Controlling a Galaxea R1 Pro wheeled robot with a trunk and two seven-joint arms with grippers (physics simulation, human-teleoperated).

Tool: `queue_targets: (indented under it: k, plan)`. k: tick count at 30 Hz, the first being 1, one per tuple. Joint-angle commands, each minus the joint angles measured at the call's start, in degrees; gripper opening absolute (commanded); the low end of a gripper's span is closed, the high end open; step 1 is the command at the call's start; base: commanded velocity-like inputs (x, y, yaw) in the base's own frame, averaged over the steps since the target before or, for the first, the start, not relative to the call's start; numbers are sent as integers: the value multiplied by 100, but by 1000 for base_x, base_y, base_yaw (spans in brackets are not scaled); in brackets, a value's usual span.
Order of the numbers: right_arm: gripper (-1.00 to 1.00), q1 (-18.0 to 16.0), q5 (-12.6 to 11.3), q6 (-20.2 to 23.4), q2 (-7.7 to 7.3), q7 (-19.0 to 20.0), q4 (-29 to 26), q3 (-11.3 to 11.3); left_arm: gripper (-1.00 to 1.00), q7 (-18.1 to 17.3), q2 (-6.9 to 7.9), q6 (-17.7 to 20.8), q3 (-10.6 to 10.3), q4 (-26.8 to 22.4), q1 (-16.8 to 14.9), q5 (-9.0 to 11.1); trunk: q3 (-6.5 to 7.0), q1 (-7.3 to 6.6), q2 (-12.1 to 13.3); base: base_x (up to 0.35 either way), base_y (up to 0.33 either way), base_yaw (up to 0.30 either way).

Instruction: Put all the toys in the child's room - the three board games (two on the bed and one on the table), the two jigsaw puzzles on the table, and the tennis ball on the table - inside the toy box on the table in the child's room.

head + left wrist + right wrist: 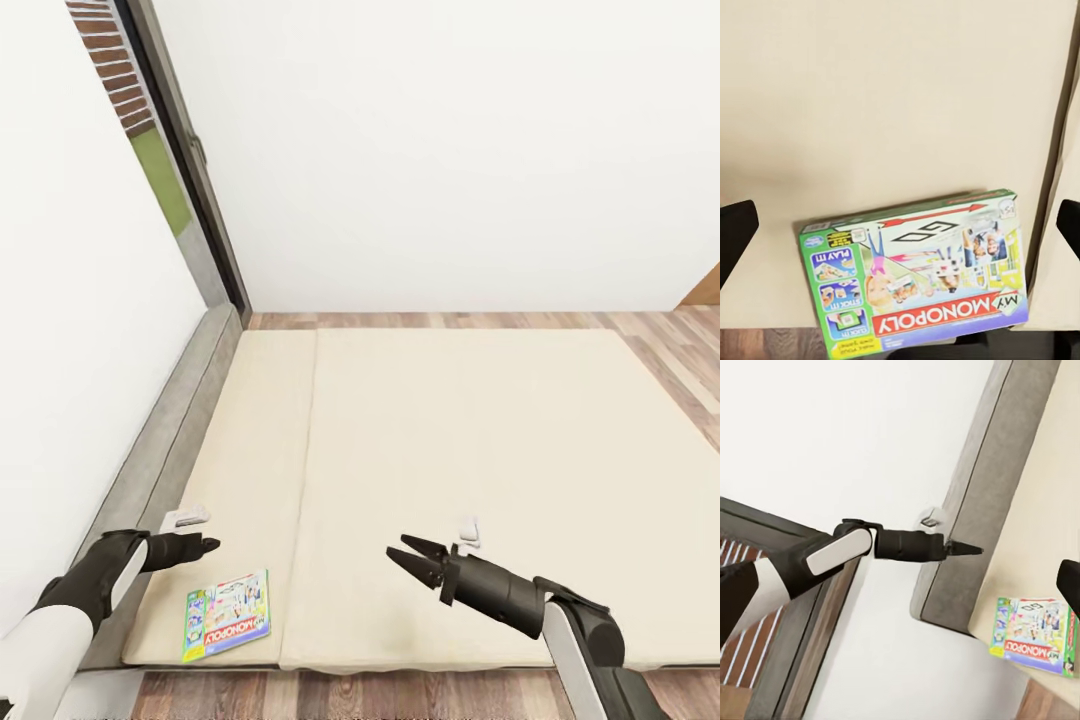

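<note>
monopoly board game (227, 614) lies flat at the bed's (470, 440) near-left corner, long axis along the near edge. my left hand (205, 545), released, hangs just beyond it and nearer; right hand (408, 556) is also released.

The left arm (817, 559), black with a white panel, reaches toward three o'clock, and the left gripper (964, 547) ends in a dark point over the grey bed frame (979, 517). At five o'clock the Monopoly box (1033, 636) lies flat on the cream mattress (1050, 540), apart from the gripper.
</note>
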Motion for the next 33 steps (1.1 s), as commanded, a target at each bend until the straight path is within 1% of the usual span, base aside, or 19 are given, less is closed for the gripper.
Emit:
queue_targets:
  k: [1,4,9,12,16,25,27,29,32,33]
  plan:
    - [100,-4,-13,8,22,15,-27,61,100,-17,-2,48,9,-7,-2,19,-18,3,-10,0,0,0]
    - [100,-4,-18,-14,8,29,-57,129,100,-21,-6,48,-9,-7,-2,20,-46,3,-10,0,0,0]
    - [100,-4,-21,-22,70,59,-70,164,100,-23,-5,48,-20,-7,-2,22,-93,3,-10,0,0,0]
    - [100,-4,-25,-24,77,63,-71,158,100,-23,-18,48,-18,-7,-2,21,-122,3,-10,0,0,0]
    - [100,-4,-28,-28,82,62,-72,119,100,-63,-72,54,-26,-7,-2,25,-159,3,-10,0,0,0]
    - [100,-4,-29,-42,90,62,-72,105,100,-197,-53,75,-25,-5,-2,61,-244,3,-10,0,0,0]
    - [100,-4,-29,-42,90,62,-72,103,100,-327,-40,79,-10,-3,-2,72,-263,3,-10,0,0,0]
    - [100,-4,-29,-43,90,62,-72,102,100,-650,-28,91,0,0,-2,69,-281,3,-10,0,0,0]
    - [100,-4,-29,-45,90,59,-72,102,100,-988,-23,109,0,1,-2,55,-310,3,-10,0,0,0]
    - [100,-4,-29,-46,91,58,-72,102,100,-1029,-21,113,0,1,-2,54,-319,3,-10,0,0,0]
